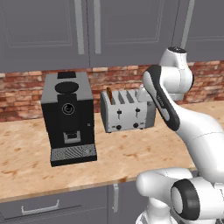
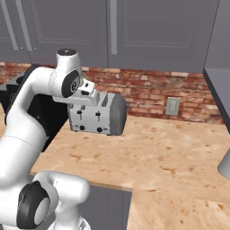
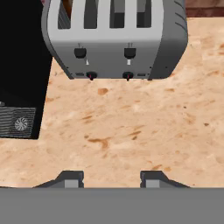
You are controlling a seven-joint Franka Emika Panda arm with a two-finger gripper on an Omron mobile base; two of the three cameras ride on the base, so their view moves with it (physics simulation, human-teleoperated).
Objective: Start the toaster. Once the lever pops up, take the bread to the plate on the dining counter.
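While the arm point(image 1: 175, 109) bends over the wooden counter point(image 1: 131, 157) in the left base view, the toaster point(image 1: 127, 111) stands at the back of this counter, against the brick wall point(image 1: 26, 87). Just left of the toaster is the black coffee machine point(image 1: 68, 116), close beside it but not touching. The bread point(image 1: 109, 94) sticks up out of the leftmost top slot of the toaster, as a thin brown edge. The hand of the arm is near the right end of the toaster, and I cannot tell from here how the fingers stand.

Seen from the right base view, the toaster point(image 2: 99, 113) shows its front with two levers and its rounded right side. The arm's wrist hangs just above and in front of the toaster's left part, and the coffee machine point(image 2: 42, 112) is mostly hidden behind the arm.

Looking along the hand, the toaster point(image 3: 116, 39) is at the top, with its two levers and two dark knobs below them. The coffee machine point(image 3: 22, 70) is left of the toaster. The gripper point(image 3: 111, 177) hovers over bare counter in front of the toaster; its two fingertips point(image 3: 70, 178) stand apart with nothing between them.
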